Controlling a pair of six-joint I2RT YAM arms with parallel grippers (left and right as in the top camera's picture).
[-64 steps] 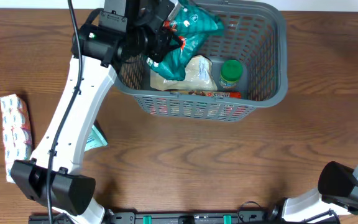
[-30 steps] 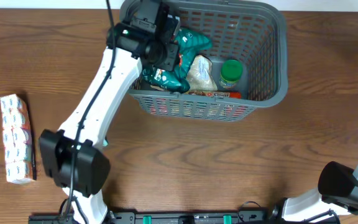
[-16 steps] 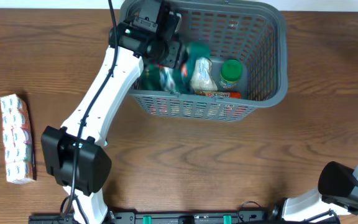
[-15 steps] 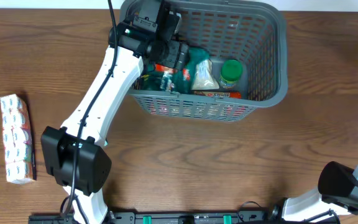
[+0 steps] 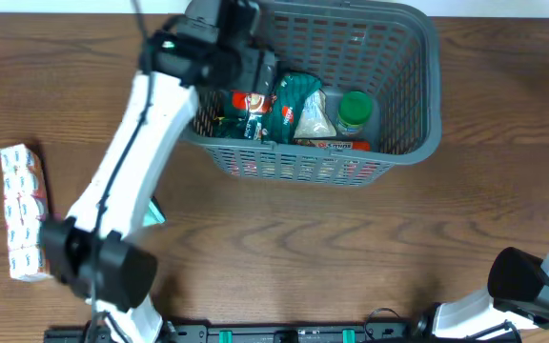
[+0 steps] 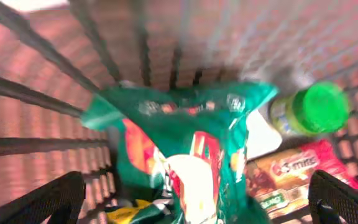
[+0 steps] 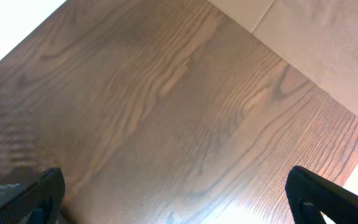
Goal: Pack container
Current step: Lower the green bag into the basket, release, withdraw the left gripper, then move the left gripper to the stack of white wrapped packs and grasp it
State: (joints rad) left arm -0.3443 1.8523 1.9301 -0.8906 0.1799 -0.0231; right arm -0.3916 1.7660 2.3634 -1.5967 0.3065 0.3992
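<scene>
Container (image 5: 431, 88), left hand (image 5: 255, 78) seemingly dipped inside, fingers (image 6: 53, 200) spread wide

A white rectangular multipack of small cartons with red and blue print (image 5: 22, 210) lies near the left edge of the brown wood-grain table top (image 5: 351, 248), well apart from a flat teal packet (image 5: 153, 211) that is partly hidden. A crinkled green foil snack bag with red and white print (image 5: 289, 100) lies against a pale plastic pouch (image 5: 315, 119). A green-lidded round jar (image 5: 355, 110) sits just beside the pouch, and a red-brown printed wrapper (image 5: 339, 145) lies at their near side.
</scene>
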